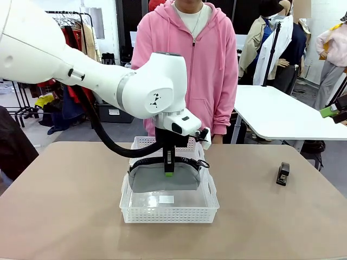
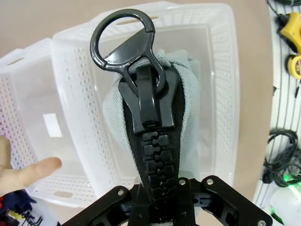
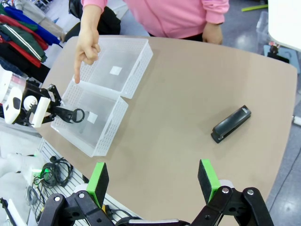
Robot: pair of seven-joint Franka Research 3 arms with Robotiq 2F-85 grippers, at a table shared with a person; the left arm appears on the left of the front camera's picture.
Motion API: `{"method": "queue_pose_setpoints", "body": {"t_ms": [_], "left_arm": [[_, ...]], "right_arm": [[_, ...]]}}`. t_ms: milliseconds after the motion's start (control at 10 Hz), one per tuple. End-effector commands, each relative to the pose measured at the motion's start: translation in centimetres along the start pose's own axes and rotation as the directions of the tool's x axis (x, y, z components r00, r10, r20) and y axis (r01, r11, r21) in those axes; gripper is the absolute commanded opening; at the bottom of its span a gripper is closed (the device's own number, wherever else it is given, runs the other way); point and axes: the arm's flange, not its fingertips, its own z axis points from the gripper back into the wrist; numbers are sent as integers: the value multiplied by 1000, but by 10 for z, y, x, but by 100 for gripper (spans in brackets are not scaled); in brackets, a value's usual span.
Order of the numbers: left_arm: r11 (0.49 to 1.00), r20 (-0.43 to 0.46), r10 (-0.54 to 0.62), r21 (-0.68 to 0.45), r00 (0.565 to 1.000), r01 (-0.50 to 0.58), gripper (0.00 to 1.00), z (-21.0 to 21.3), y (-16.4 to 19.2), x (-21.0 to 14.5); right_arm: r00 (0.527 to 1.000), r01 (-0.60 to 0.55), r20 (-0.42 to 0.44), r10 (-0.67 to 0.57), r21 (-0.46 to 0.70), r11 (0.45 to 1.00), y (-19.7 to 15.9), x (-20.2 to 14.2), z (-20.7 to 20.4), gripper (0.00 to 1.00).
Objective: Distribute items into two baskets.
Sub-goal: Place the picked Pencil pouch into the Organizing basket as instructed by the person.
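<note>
Pouch first, on your left: your left gripper (image 1: 169, 172) is pinched narrow on the black zipper edge of the grey fabric pouch (image 1: 162, 181) and holds it from above. The pouch stands on edge with the zipper uppermost. Its long axis runs left to right across the table (image 1: 65, 206), in line with the long side of the near basket (image 1: 168, 214). The zipper's ring pull (image 1: 203, 163) sits at the pouch's right-hand end. In the left wrist view the ring points away from the fingers, with the zipper teeth running straight back between them.

The pouch's lower edge is down inside the near basket. You cannot tell whether it touches the floor. A small white label shows on that basket's floor in front of the pouch. The far basket (image 1: 142, 142) sits touching the near one, on the person's side, and its clear floor carries a white label.

In the right wrist view the person's hand (image 3: 88, 44) points an index finger down at the far basket's corner, beside the near basket.

Further right, the black stapler (image 1: 282, 173) lies flat on the bare table, well apart from both baskets. Its long axis runs roughly near to far, slightly tilted. Your right gripper (image 3: 153, 181) is up above the table with its jaws wide and nothing between the green pads.
</note>
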Motion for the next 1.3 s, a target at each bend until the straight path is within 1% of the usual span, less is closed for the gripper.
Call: {"method": "queue_pose_setpoints", "body": {"t_ms": [0, 300, 500, 900, 1000, 1200], "left_arm": [[998, -9, 1, 56, 1000, -1, 0, -13, 6, 0], [1000, -31, -8, 21, 999, 9, 0, -46, 13, 5], [999, -50, -18, 36, 999, 20, 0, -61, 12, 7], [999, -44, -27, 26, 999, 28, 0, -68, 11, 7], [999, -46, -23, 25, 999, 24, 13, -68, 11, 7], [999, -46, -12, 34, 999, 13, 53, -58, 10, 7]], "right_arm": [[1000, -3, 18, 2, 19, 1000, 1, 2, 0, 100], [1000, -3, 18, 2, 19, 1000, 1, 2, 0, 100], [1000, -3, 18, 2, 19, 1000, 1, 2, 0, 100], [1000, -3, 18, 2, 19, 1000, 1, 2, 0, 100], [1000, -3, 18, 2, 19, 1000, 1, 2, 0, 100], [1000, -3, 18, 2, 19, 1000, 1, 2, 0, 100]]}}
